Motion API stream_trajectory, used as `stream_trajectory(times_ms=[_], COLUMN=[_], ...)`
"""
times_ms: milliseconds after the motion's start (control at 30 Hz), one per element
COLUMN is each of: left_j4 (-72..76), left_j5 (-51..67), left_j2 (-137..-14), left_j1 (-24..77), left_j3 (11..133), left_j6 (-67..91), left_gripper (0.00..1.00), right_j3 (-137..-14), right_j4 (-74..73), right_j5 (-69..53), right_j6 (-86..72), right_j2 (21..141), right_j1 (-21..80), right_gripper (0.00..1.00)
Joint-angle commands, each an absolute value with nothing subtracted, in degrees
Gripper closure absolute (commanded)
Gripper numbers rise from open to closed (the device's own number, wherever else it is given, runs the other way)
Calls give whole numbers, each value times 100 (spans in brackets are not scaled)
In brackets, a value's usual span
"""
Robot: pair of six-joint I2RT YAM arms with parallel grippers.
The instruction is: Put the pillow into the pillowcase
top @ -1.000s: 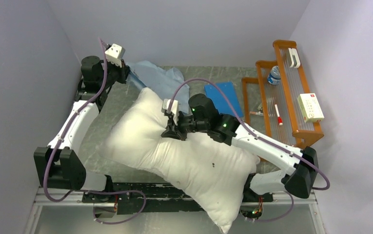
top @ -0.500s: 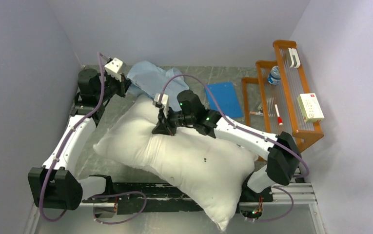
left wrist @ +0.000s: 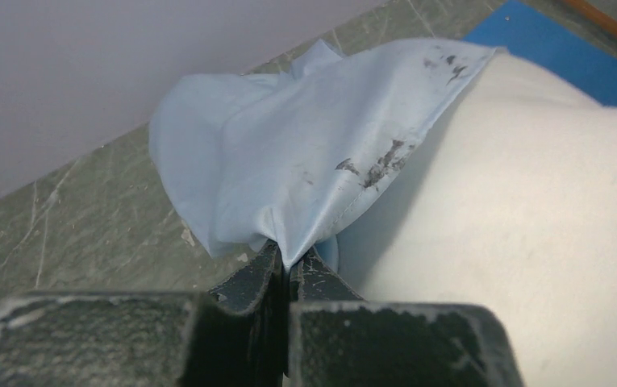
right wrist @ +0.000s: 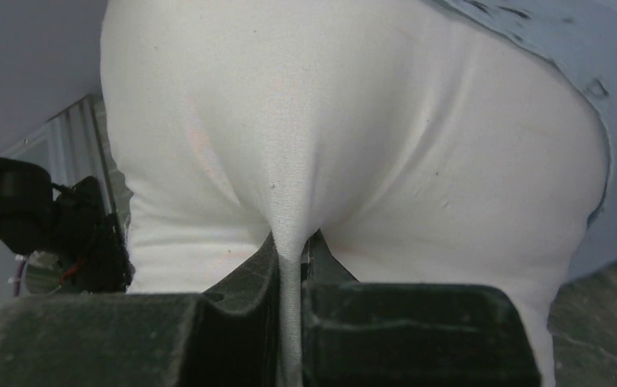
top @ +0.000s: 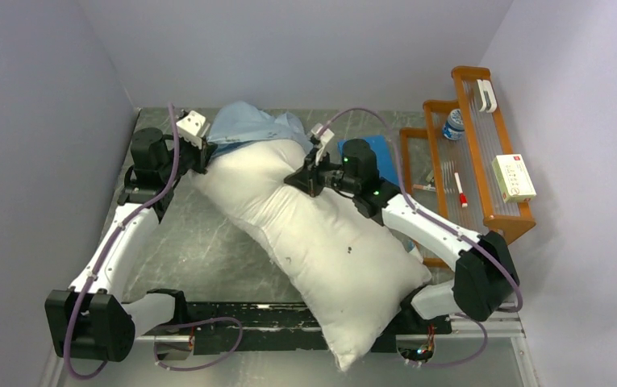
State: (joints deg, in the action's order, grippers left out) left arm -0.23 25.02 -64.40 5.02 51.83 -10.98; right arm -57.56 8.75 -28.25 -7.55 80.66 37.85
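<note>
Robot laboratory test cell, overhead view.
A cabled left arm (top: 119, 234) and right arm (top: 426, 230) stand on a metal rail (top: 273, 318) at the near edge of a marbled table (top: 208, 250) boxed in by plain pale walls (top: 31, 121); a wooden rack (top: 505, 224) holds a bottle (top: 452, 125) and a marker (top: 459, 189).

both arms extended forward; left hand (left wrist: 289, 262) and right hand (right wrist: 293, 246) pinched shut.
</note>
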Motion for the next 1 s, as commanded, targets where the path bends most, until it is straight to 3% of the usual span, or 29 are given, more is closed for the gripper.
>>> stream_trajectory(times_ms=[0, 267, 467, 667, 833, 967], left_j4=[156, 539, 131, -1307, -968, -1068], left_j5=[2362, 3275, 2976, 2524, 1617, 1956], left_j2=[-6470, -6245, -6141, -6685, -6448, -6518], left_j1=[457, 466, 466, 475, 484, 496], left_j3=[5275, 5076, 5074, 5633, 5267, 5236], left_j6=[-1316, -1247, -1307, -1491, -1415, -1251], left_gripper=[95, 95, 95, 95, 95, 93], right_j3=[-5431, -5743, -6109, -6048, -5679, -5544], right_j4=[1875, 1976, 2037, 2509, 2995, 3229], right_j5=[-2427, -1649, -631, 212, 566, 802], right_j6=[-1336, -2518, -2988, -3655, -3760, -3864], right_j2=[7560, 8159, 8637, 8895, 8620, 8517], right_j1=[3393, 3059, 3041, 3026, 3012, 2990], right_gripper=[100, 100, 100, 100, 100, 100])
